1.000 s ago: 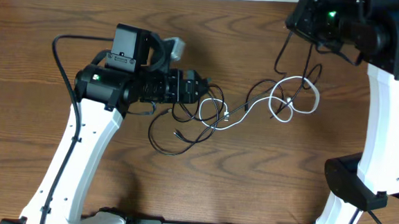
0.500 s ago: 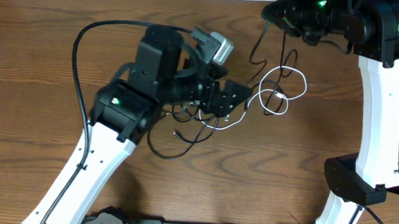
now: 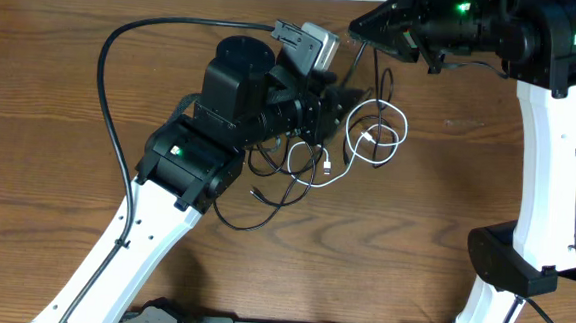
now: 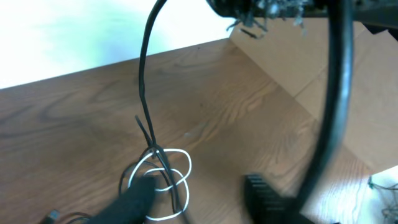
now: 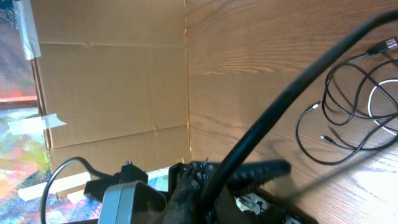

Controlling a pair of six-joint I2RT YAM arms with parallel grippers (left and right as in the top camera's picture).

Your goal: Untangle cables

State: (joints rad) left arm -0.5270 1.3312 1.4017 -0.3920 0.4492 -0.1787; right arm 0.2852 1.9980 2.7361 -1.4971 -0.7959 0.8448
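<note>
A tangle of thin black cables [image 3: 293,169] lies mid-table, linked to a white cable [image 3: 404,125] coiled in loops to its right. My right gripper [image 3: 360,31] is raised at the back, shut on one black cable [image 4: 142,81] that climbs from the white loops [image 4: 186,168] up to it. In the right wrist view that cable leaves the right gripper [image 5: 236,177] as a thick dark line, with the black cables [image 5: 336,93] below. My left gripper [image 3: 347,105] hovers at the white loops. In its own view the left gripper [image 4: 199,186] is open, one finger [image 4: 140,199] well above the loops.
A cardboard wall [image 5: 112,93] stands along the table's left side. A thick black arm cable [image 3: 113,81] arcs over the table at the left of my left arm. The right arm's white base [image 3: 523,256] stands at the right.
My left arm swung up and right to the white loops, and its jaws narrowed. The right gripper moved left with the black cable, dragging the white loops left.
</note>
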